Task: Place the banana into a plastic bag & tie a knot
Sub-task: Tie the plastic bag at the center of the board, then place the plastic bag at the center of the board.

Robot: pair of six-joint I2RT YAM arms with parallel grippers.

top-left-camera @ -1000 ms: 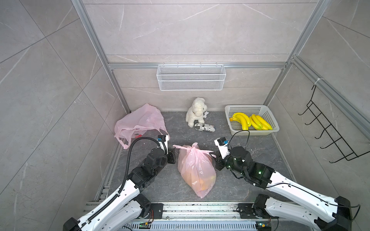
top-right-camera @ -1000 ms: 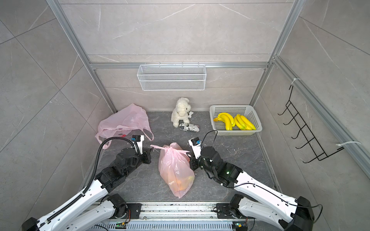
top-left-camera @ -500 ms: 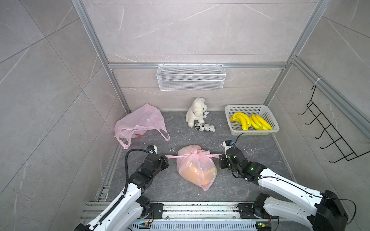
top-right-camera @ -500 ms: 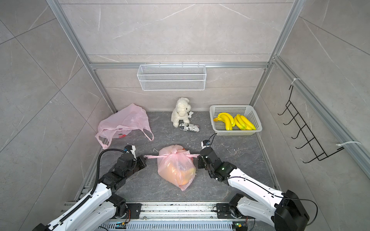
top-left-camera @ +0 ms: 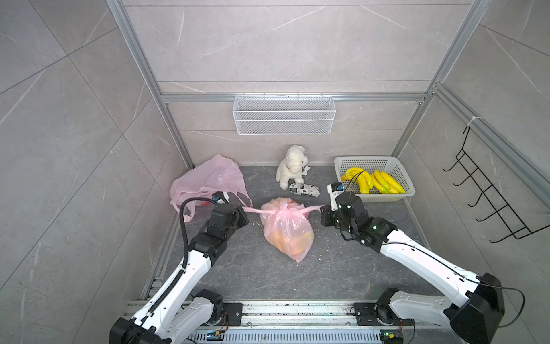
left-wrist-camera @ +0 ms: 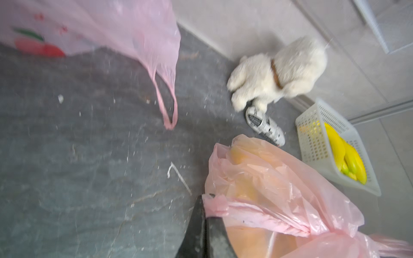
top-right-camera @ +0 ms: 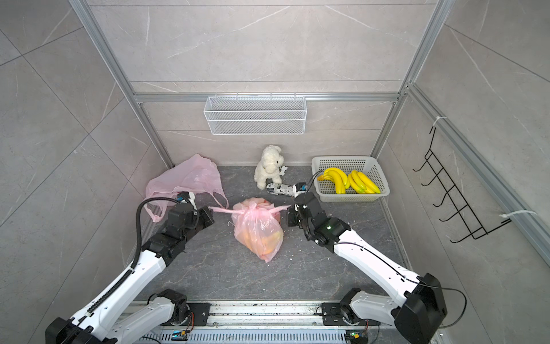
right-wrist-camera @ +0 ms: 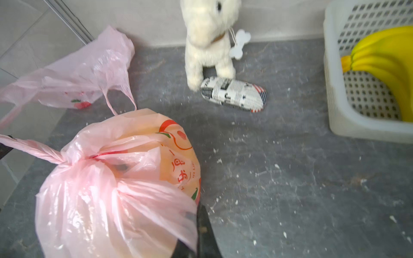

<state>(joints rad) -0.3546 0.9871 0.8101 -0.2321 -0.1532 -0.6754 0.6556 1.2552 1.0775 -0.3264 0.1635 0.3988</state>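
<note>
- The plastic bag (top-left-camera: 287,235) hangs midway between the arms, its knot (top-left-camera: 281,211) level with both claws; neither arm is nearer.
- The left claw (top-left-camera: 242,211) is clenched on the left handle (top-left-camera: 255,210), the right claw (top-left-camera: 323,209) on the right handle (top-left-camera: 311,208); together they form one taut line, so tightening likely means pulling straight apart.
- The banana (top-left-camera: 294,238) is only a yellow-orange blur inside the plastic.
- Full knot or single crossing: cannot tell; the claw tips are hidden in both top views.

- Tied pink bag (right-wrist-camera: 178,160): orange printed characters beside a fruit emblem, too crumpled to read.
- Newsprint-patterned case (right-wrist-camera: 232,95): headline lettering and a stars-and-stripes patch, nothing legible.
- Loose pink bag (right-wrist-camera: 78,73): red fruit emblem, no readable words.
</note>
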